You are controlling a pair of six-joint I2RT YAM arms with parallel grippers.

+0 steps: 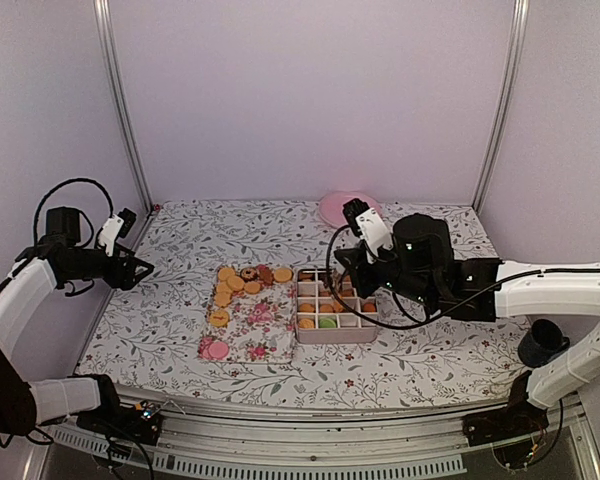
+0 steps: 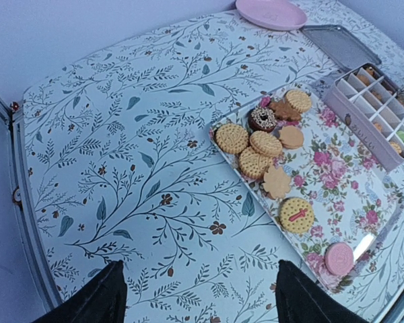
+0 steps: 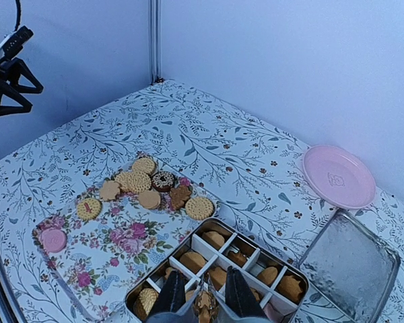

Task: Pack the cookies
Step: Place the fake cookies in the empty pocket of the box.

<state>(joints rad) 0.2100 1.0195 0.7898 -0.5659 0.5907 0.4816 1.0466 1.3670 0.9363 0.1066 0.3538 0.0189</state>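
White arms (image 1: 565, 285), black cables (image 1: 73, 181)

- Soft, even, lilac-tinted light filled all three views; shadows were faint.
- A glare streak marked the floral tray (image 2: 353, 195).
- The left wrist lens bowed the worktop's (image 2: 121, 168) edges.

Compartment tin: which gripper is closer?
Right. Right gripper, shut on metal tongs, hangs right over the tin; left gripper sits open at the table edge, past the floral tray.
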